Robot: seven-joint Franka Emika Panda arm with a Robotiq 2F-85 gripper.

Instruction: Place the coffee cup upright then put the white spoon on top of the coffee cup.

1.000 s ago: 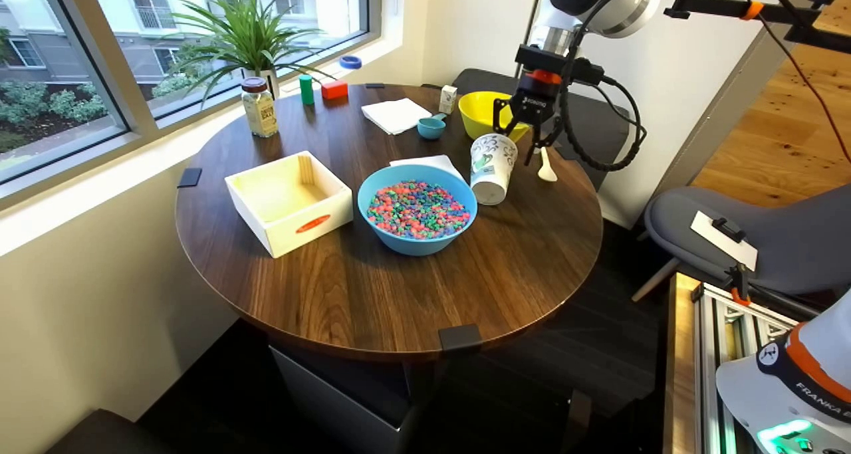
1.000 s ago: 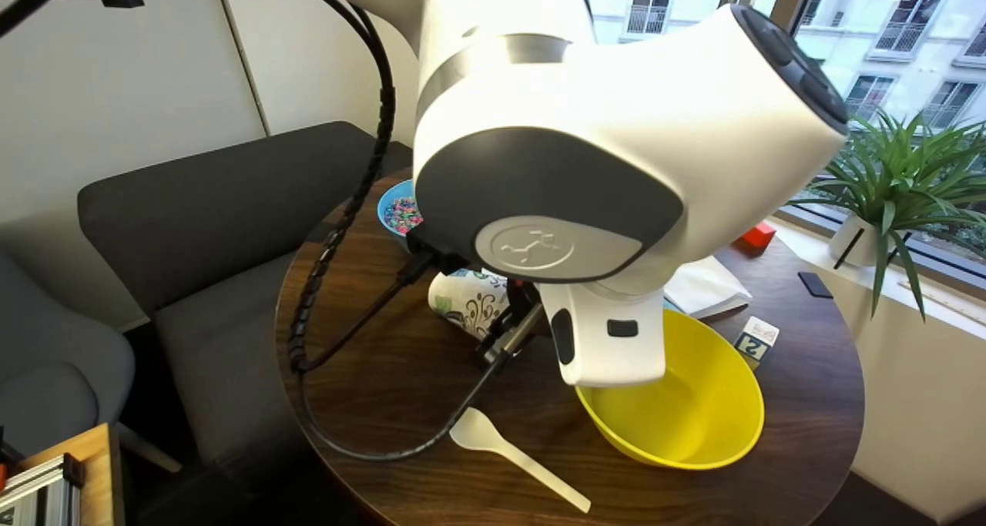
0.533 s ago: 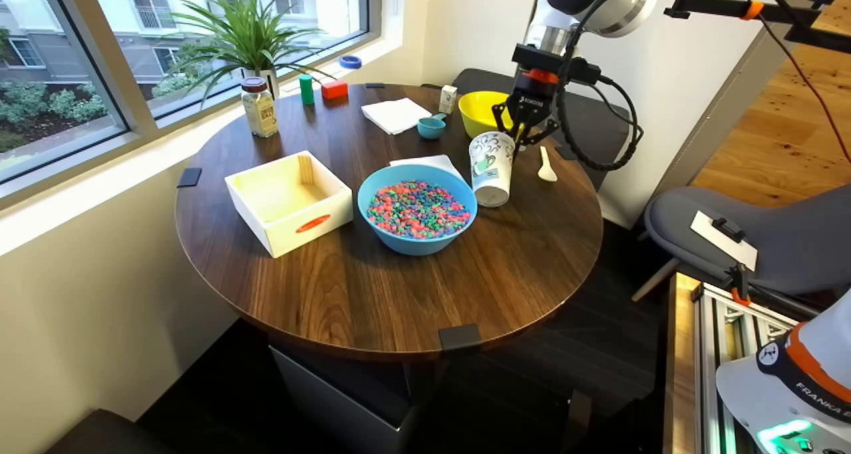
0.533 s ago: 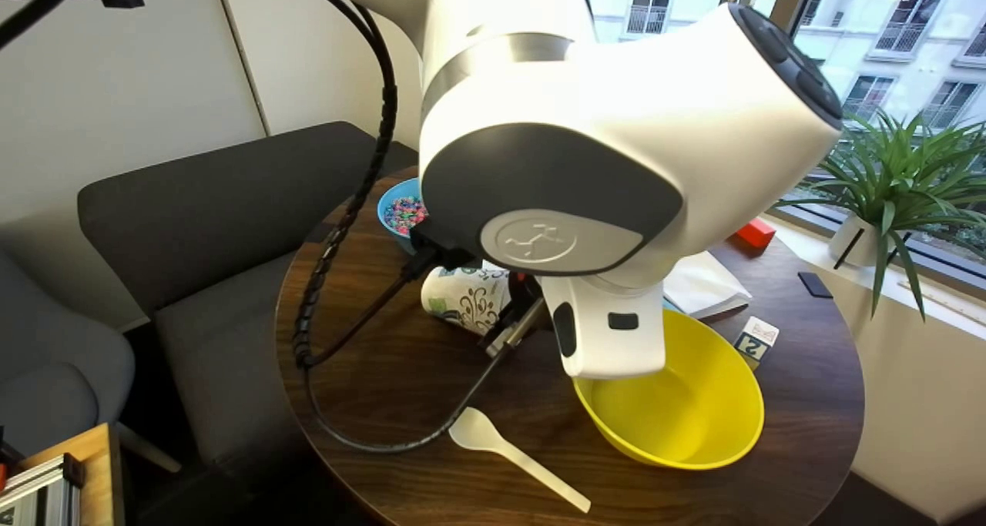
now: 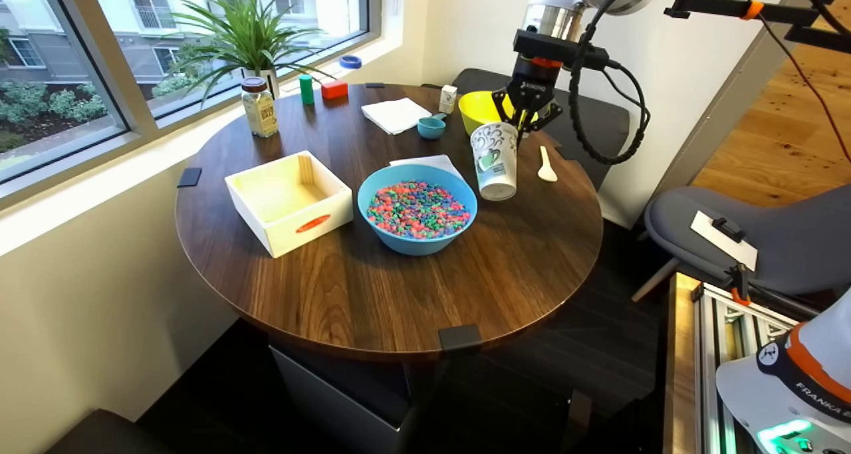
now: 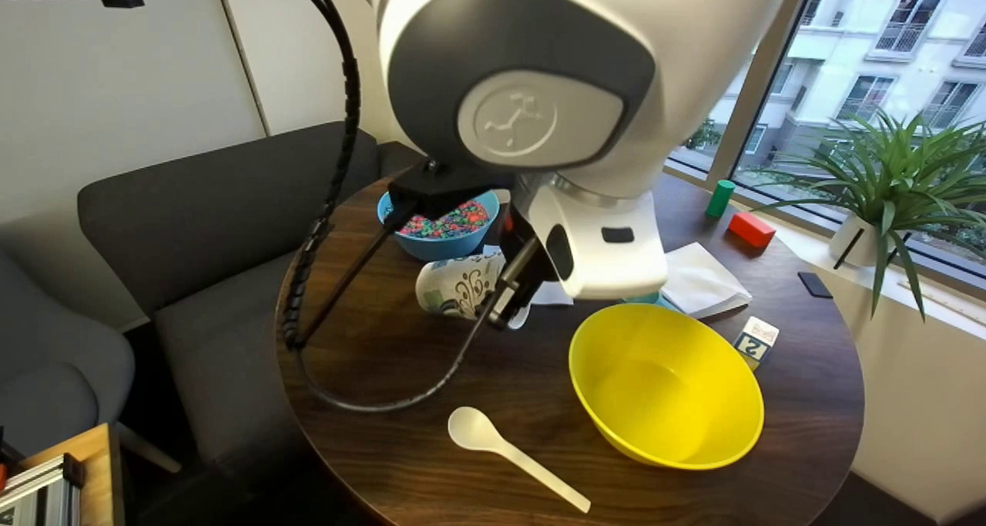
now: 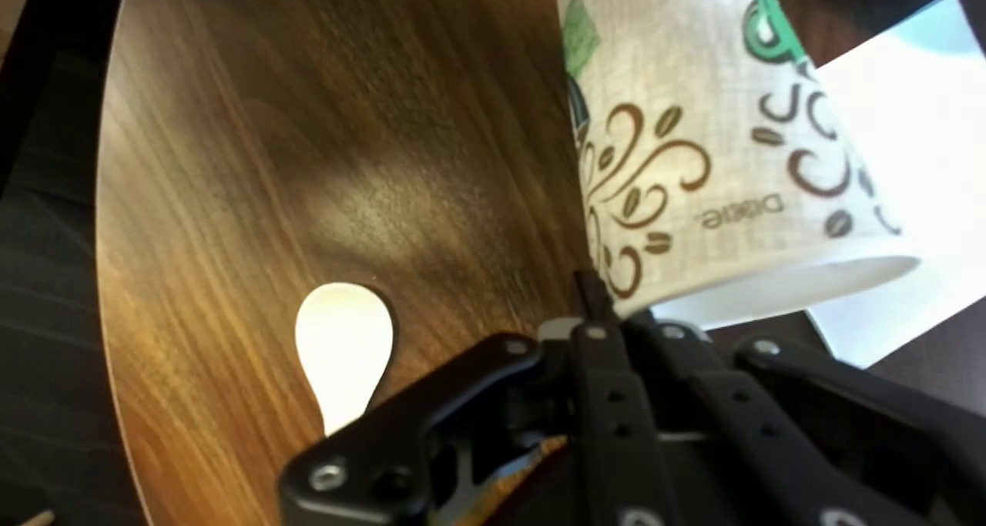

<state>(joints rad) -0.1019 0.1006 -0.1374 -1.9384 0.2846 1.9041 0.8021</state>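
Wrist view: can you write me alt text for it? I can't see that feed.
Nearly closed jaws pinch a white printed cup at its rim, the open end facing them. At lower left a white spoon lies on the wooden table, most of its handle hidden; a white sheet shows right of the cup.

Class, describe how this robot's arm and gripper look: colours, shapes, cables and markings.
The arm is white and rounded, with a dark grey panel bearing a pale badge. A ribbed black cable runs along it. Its base has an orange band, FRANKA lettering and a green light. The gripper is black, with slender fingers and silvery screws.
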